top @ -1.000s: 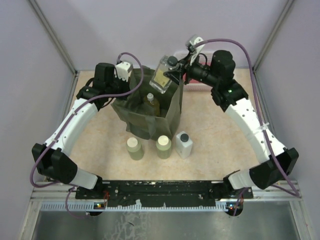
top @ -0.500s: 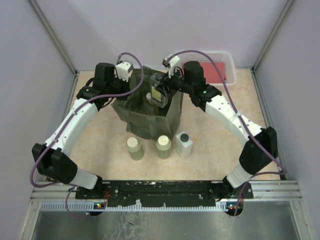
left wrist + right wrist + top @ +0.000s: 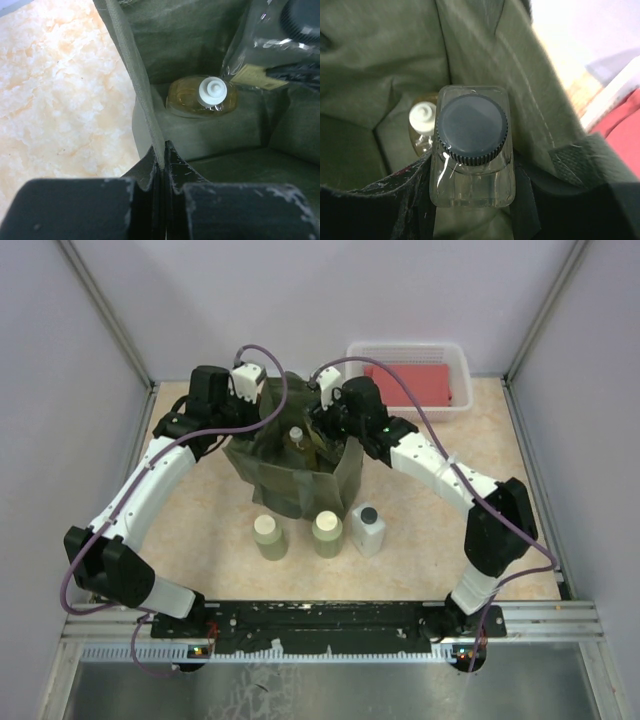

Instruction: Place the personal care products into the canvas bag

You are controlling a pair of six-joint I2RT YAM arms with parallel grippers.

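Left wrist: left jaws pinched on rim of olive-green canvas bag [image 3: 190, 30], propping it open | right jaws clamped on clear square dark-capped bottle [image 3: 471, 155], inside bag beside yellowish white-capped bottle [image 3: 200, 97]

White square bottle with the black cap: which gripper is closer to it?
Right. The right gripper holds a clear bottle inside the canvas bag, just behind the white bottle; the left gripper pinches the bag's left rim.

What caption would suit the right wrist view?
Right hand holds a clear, dark-capped bottle inside the olive canvas bag, beside a yellowish bottle already there.
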